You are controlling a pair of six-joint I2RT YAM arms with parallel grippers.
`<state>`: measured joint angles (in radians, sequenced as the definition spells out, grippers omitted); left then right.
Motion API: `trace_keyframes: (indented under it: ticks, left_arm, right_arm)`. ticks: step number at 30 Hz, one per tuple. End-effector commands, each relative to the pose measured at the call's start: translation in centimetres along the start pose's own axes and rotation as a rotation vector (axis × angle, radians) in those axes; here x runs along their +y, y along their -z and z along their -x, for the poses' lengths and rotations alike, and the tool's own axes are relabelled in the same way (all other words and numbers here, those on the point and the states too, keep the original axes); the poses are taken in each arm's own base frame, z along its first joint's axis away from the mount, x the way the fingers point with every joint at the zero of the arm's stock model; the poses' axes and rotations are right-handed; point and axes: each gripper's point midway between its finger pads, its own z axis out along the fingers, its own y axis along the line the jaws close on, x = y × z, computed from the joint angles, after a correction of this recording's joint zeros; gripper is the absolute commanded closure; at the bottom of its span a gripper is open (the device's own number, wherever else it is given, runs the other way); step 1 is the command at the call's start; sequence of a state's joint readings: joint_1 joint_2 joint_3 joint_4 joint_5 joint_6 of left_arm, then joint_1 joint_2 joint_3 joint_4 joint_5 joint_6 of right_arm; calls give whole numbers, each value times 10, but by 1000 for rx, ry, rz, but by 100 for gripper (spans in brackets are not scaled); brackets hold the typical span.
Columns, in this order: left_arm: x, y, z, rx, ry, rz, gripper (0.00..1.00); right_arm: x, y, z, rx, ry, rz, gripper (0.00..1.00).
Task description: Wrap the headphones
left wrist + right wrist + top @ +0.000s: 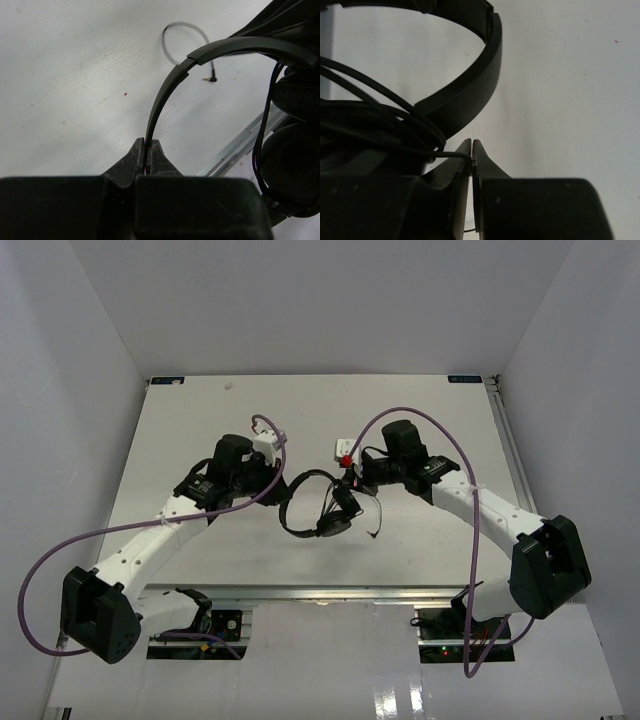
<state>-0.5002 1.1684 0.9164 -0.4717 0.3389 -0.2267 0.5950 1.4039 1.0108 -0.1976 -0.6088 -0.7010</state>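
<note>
Now holding headphones [335, 522] mid-tabletop [200, 420], between both arms. Long axis running roughly left to right in the top view: headband [165, 95] arching toward the left arm, earcups [292, 165] stacked together on the right arm's side. Pinching the headband's thin edge with left hand [148, 145], jaws squeezed almost together. Clamping cord [380, 100] tight in right hand [471, 146], with several strands looped beside the headband. Leaving plug [212, 78] dangling above the tabletop.

place: robotics lab | evidence: white enclosure walls [70, 360]; white table [200, 420]; aluminium rail [330, 592]
</note>
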Motion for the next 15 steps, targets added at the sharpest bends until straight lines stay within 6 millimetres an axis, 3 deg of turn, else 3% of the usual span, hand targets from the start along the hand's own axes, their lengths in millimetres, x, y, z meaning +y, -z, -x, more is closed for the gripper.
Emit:
trace_keyframes:
  ticks: [1, 5, 10, 15]
  left_arm:
    - [-63, 38, 55, -144, -42, -235, 100]
    - [-77, 51, 74, -187, -40, -270, 100]
    - [-90, 62, 97, -226, -15, -302, 100]
    - [-94, 76, 124, -304, 25, -268, 100]
  right_arm:
    - [23, -6, 24, -166, -133, 162, 90]
    - [31, -8, 34, -222, -181, 225, 87]
    - [41, -6, 54, -323, -264, 315, 75]
    - [53, -3, 61, -386, -350, 387, 72]
